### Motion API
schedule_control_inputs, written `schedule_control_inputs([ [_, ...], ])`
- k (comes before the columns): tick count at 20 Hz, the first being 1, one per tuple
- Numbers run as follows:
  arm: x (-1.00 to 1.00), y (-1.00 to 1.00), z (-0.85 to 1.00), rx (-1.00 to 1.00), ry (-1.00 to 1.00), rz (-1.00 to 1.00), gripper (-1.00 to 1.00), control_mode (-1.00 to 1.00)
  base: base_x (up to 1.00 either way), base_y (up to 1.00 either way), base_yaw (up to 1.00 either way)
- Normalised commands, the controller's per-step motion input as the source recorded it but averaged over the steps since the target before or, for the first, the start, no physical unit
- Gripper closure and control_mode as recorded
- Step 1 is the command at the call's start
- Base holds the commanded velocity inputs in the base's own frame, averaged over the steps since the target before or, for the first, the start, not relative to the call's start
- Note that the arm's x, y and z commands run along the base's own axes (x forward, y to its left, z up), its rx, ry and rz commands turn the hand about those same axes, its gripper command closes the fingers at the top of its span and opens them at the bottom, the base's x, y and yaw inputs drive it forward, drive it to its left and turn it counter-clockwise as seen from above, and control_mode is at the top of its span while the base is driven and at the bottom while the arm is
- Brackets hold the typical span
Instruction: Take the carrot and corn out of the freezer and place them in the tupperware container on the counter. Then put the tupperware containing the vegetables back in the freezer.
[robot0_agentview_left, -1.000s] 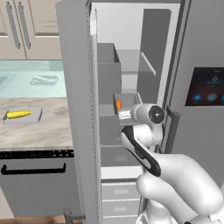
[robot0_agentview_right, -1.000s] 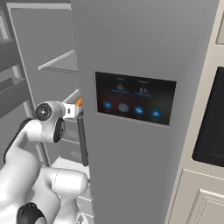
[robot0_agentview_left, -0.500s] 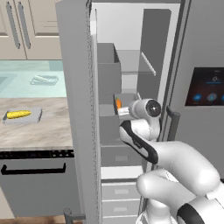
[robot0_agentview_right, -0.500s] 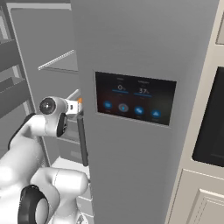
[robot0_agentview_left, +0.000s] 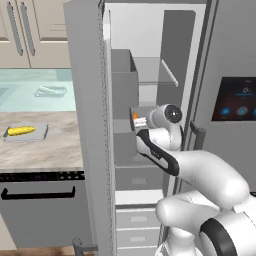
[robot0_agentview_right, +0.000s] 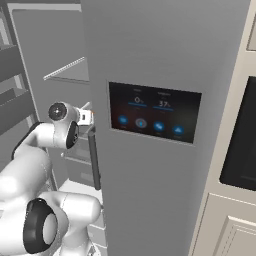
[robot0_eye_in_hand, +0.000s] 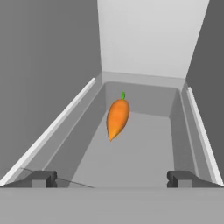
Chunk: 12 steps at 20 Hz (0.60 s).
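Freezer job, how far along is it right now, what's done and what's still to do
Done: the corn already lies in the tupperware container on the counter.
In hand: the gripper is open inside the freezer, lined up on the carrot, which lies loose in a grey bin and is not yet grasped.
Left: grasp the carrot, carry it to the container, then put the container into the freezer.

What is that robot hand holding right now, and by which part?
Nothing. The end effector is open, and the small orange tapered carrot lies untouched ahead of it in the grey freezer bin.
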Motion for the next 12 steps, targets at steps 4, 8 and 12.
schedule_control_inputs([
  [4,0.14,0.00,0.00,0.00,0.08,0.00,-1.00,-1.00,0.00,0.00,0.00],
  [8,0.14,0.00,-0.10,0.00,0.00,0.00,-1.00,-1.00,0.00,0.00,0.00],
  [12,0.07,0.00,-0.55,0.00,-0.18,0.00,-1.00,-1.00,0.00,0.00,0.00],
])
